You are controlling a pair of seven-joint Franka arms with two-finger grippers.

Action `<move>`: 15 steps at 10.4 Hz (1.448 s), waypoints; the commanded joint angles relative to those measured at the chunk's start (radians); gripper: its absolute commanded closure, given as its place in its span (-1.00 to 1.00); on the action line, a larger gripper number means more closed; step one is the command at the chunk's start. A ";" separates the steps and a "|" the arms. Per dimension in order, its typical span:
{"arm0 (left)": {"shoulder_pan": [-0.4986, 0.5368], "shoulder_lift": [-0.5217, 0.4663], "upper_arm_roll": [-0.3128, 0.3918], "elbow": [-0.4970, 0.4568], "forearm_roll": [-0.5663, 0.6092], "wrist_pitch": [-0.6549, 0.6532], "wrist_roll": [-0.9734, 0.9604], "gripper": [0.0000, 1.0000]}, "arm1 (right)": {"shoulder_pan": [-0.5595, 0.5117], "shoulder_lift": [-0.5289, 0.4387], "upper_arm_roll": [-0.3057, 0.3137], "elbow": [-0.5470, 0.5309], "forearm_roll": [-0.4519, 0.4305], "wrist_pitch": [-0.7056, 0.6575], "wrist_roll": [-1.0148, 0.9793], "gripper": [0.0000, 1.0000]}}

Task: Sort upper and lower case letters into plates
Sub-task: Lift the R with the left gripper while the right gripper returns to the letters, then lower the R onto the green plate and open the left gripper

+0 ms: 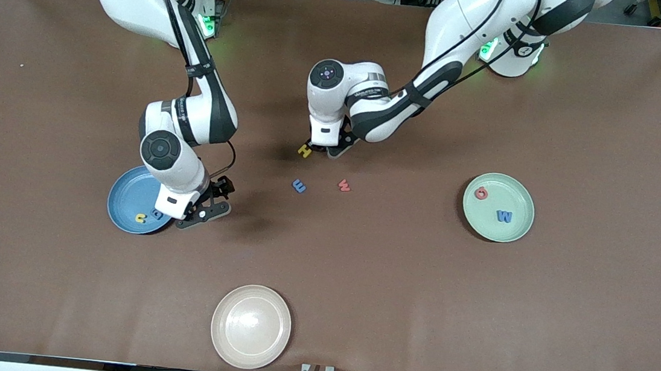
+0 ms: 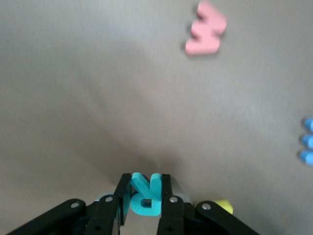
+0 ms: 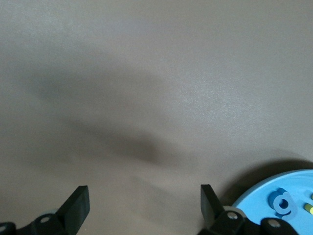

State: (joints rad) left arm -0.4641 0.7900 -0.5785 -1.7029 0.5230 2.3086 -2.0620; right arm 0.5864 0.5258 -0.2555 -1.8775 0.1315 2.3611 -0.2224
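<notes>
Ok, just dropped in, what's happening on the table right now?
The left gripper is shut on the teal R, beside the yellow H. The right gripper hangs open by the blue plate, which holds two letters. The green plate holds two more. A blue m and red w lie unsorted.

Yellow H [image 1: 305, 150] crowds the left gripper [image 2: 142, 198] (seemingly touching); table [image 1: 417, 291] elsewhere open.
</notes>
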 commanded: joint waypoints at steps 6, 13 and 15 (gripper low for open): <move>0.707 -0.199 -0.355 -0.286 -0.015 -0.204 0.559 1.00 | 0.228 0.100 -0.004 0.121 0.048 -0.002 0.038 -1.00; 1.278 -0.314 -0.455 -0.504 0.092 -0.178 1.242 1.00 | 0.346 0.212 -0.004 0.199 0.046 0.015 0.184 -1.00; 1.454 -0.301 -0.477 -0.538 0.104 -0.099 1.440 0.98 | 0.357 0.218 -0.002 0.190 0.048 0.024 0.186 -1.00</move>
State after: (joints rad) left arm 0.8717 0.5175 -1.0201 -2.1779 0.6056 2.1424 -0.7325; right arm 0.9294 0.7264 -0.2488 -1.6996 0.1609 2.3793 -0.0473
